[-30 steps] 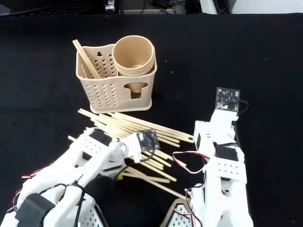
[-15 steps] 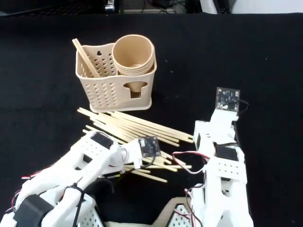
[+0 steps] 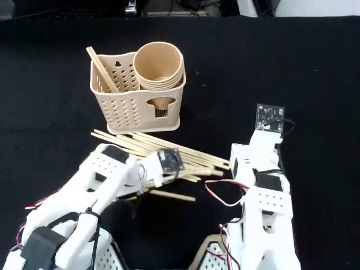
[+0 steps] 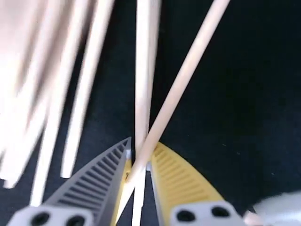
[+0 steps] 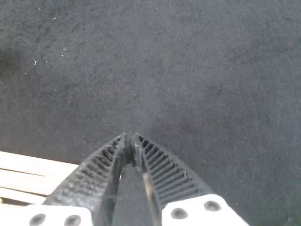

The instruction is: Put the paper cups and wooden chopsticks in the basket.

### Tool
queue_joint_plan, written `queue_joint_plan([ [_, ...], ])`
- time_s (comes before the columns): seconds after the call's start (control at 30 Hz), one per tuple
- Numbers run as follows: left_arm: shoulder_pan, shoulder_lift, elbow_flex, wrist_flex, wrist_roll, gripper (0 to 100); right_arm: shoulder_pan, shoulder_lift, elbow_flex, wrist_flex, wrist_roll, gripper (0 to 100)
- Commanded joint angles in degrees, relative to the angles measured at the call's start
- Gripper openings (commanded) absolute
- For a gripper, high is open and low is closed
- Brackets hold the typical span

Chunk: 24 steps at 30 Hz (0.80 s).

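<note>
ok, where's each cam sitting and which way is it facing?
High view: fixed above the table, looking down at the basket, paper cups and chopsticks; left arm and right arm show.
Left wrist view: on the left wrist, looking along the left end effector, shut on chopsticks.
Right wrist view: on the right wrist, facing the table; right end effector shut.
Shared: high and left wrist views both show the chopsticks.
</note>
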<state>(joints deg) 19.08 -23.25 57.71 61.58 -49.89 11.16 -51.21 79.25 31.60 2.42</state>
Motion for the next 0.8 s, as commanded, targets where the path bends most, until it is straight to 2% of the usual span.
queue_joint_plan([
  [0.0, -0.7, -0.4, -0.6, -1.6, -0.4, 6, -0.7, -1.3, -0.7, -1.1, 0.7, 2.1],
  [0.2, -0.9, -0.5, 0.6, -1.8, -0.4, 6, -0.7, -1.3, -0.7, -1.1, 0.7, 2.1],
  [0.4, -0.6, -0.7, 2.2, -1.7, -0.3, 16, -0.7, -1.3, -0.6, -1.1, 0.7, 2.1],
  [0.67, -0.6, -0.8, 1.1, 0.6, -0.2, 15, -0.7, -1.2, -0.6, -1.1, 0.7, 2.1],
  [0.77, -0.1, -0.8, 0.8, 0.6, 2.3, 15, -0.7, -1.2, -0.6, -1.1, 0.7, 2.1],
])
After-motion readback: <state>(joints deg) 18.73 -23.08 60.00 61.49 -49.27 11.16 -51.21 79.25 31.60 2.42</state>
